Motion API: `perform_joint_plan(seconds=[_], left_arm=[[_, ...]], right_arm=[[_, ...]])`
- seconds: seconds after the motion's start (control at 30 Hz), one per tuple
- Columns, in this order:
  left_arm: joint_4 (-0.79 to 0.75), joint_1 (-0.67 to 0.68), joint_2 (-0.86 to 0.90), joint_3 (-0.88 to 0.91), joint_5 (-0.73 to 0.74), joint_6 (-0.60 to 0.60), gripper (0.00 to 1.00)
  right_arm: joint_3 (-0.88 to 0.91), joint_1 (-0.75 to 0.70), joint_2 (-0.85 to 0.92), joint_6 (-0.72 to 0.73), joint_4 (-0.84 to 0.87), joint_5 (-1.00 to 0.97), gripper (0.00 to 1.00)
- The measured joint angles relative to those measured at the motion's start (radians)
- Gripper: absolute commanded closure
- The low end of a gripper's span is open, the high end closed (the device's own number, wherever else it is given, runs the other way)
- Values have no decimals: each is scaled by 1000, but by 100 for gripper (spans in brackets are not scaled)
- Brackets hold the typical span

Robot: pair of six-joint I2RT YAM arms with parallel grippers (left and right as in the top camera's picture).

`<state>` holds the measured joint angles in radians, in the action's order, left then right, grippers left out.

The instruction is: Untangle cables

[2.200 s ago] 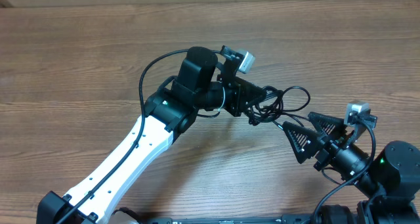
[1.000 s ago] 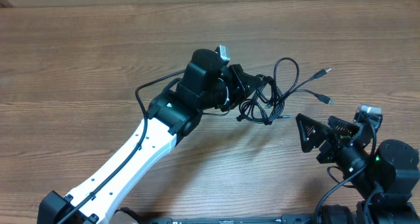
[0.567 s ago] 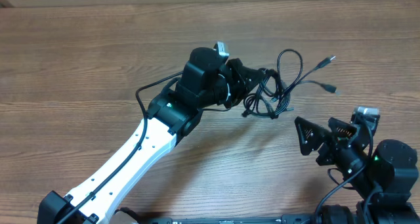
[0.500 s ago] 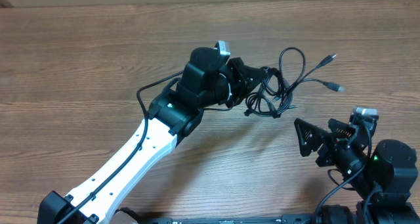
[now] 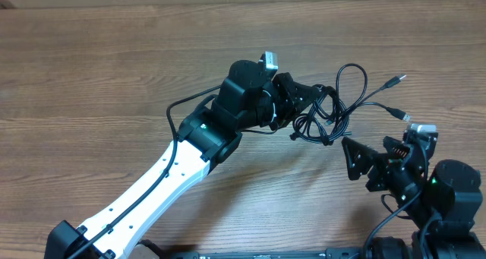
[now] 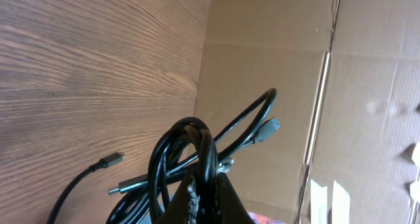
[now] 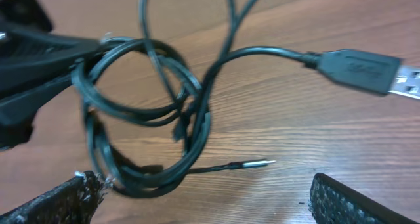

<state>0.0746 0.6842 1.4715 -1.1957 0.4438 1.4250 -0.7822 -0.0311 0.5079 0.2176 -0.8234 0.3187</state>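
Left gripper (image 5: 310, 99): jaws clenched on the cables (image 5: 330, 115), pinching the knotted part of the bundle at the fingertips. In the left wrist view several black loops rise straight out of the closed tips.

Right gripper (image 5: 367, 149): jaws spread wide, grasping nothing. Its two textured pads (image 7: 357, 199) sit at the lower corners of the right wrist view, with the bundle ahead of them and not touching either.

Count:
- Two arms and two grippers.
- One tangled bundle of thin black cords. The number of separate cords in the knot cannot be told.
- Two free plug ends trail out to the right of the knot in the overhead view, one (image 5: 395, 80) above the other (image 5: 400, 114).
- The right wrist view adds one thin metal-tipped end (image 7: 257, 163) pointing out from the lower loops.

Writing: the large flat plug (image 7: 363, 69) has a raised marking on its housing, too blurred to read.

Position: the knot hangs just off the left gripper's tip, over the wooden table (image 5: 114, 54). The bundle lies between the two grippers. The right gripper is near it, below and to the right, and apart from it. A cardboard wall (image 6: 262, 53) stands beyond the table edge.
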Motion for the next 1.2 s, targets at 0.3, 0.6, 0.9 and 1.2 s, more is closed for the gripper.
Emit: perform_joint_plan(seconds=[0.3,0.6,0.9,1.2], left_arm=[[-66,0,0,0,58,-53,96],[-74,0,0,0,77,-109,96],[-144,10,0,0,92,-27,96],[-179,23,0,0,161,42,96]], right_arm=[[0,0,75,89,-2,-72,0],[0,0,109,101,46,-20,0],[0,0,178,104,64,34,5],[-1,0,332,100,71,44,30]])
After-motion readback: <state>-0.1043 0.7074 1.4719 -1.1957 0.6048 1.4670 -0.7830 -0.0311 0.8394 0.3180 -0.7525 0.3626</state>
